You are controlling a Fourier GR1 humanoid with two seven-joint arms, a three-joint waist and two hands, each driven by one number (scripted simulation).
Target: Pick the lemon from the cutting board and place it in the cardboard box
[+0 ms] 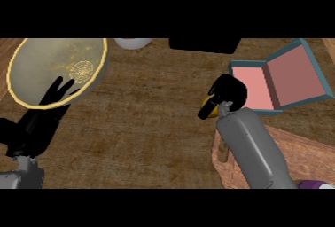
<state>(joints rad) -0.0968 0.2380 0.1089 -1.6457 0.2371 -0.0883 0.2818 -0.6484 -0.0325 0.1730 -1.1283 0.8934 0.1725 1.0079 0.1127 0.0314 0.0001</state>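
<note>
My right hand (227, 94) is curled round the yellow lemon (208, 108), of which only a sliver shows under the fingers at the hand's left side. The hand hangs just left of the open box (278, 82), which has a teal outside and a pink inside with its lid standing open to the right. The wooden cutting board (297, 150) lies at the lower right, partly under my right forearm. My left hand (56, 95) rests open at the left, fingers up, in front of a plate.
A large round plate (56, 66) with a gold rim lies at the upper left. A white cup (133, 43) and a black object (204, 44) stand along the far edge. A purple and white thing (316, 184) shows at the bottom right.
</note>
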